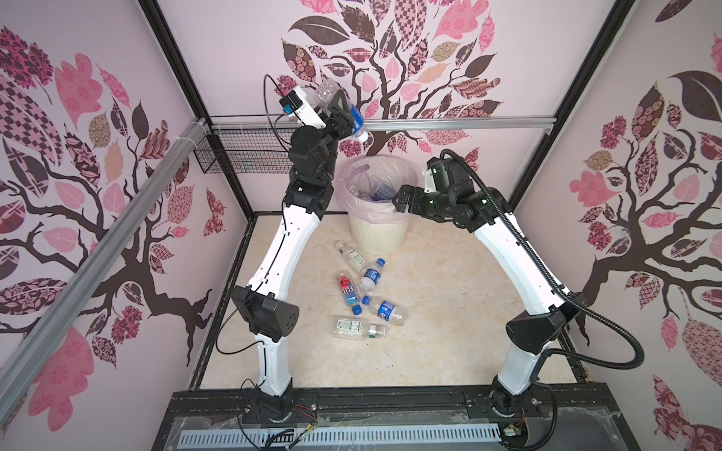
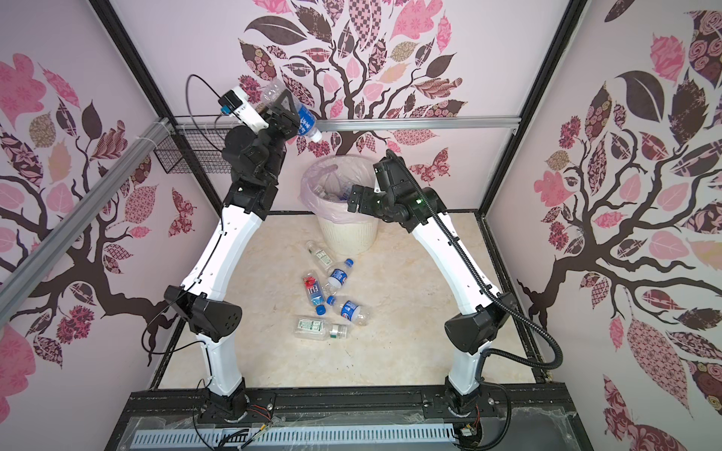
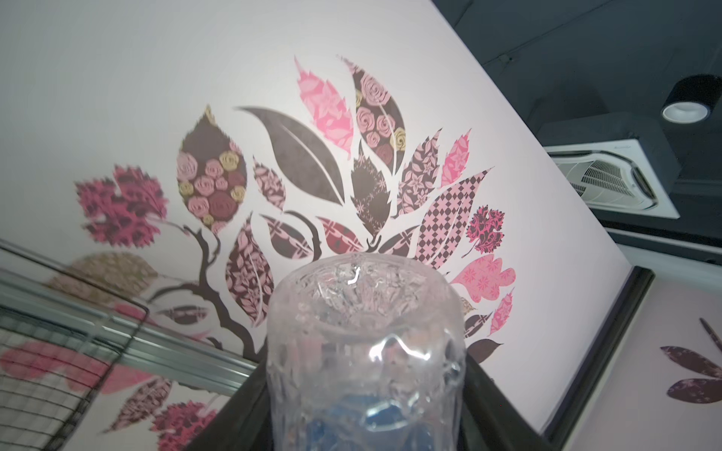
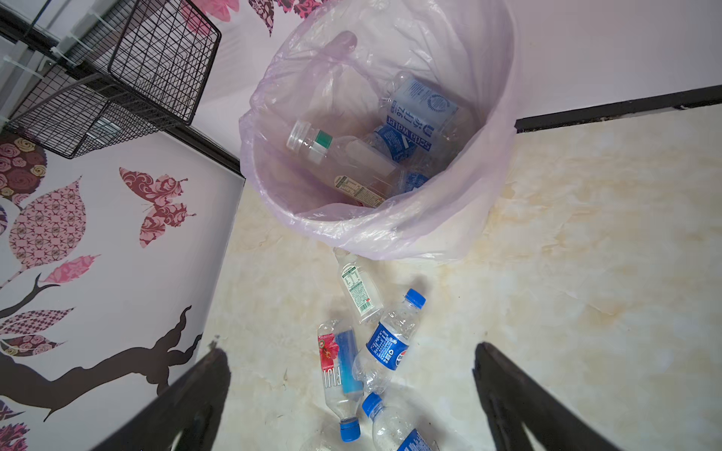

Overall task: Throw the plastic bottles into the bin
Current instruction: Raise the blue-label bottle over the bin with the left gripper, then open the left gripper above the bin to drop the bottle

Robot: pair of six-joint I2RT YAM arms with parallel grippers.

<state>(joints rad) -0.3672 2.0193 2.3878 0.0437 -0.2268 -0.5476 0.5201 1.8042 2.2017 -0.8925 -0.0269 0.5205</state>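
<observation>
left tool [image 1: 343, 112] held a clear blue-labelled plastic bottle [image 1: 356, 118] cap-down above the round cream ribbed bin [image 1: 377, 234]; right tool [image 1: 399, 200] gaped wide at its right rim.

Pale walls [image 1: 234, 58] with pink tree decals [image 1: 376, 68]; marbled cream floor [image 1: 449, 312].

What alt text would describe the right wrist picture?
A bag-lined bin holds several bottles, seen from above. More bottles lie on the table beside it, framed by the open tool; a wire basket hangs on the wall.
</observation>
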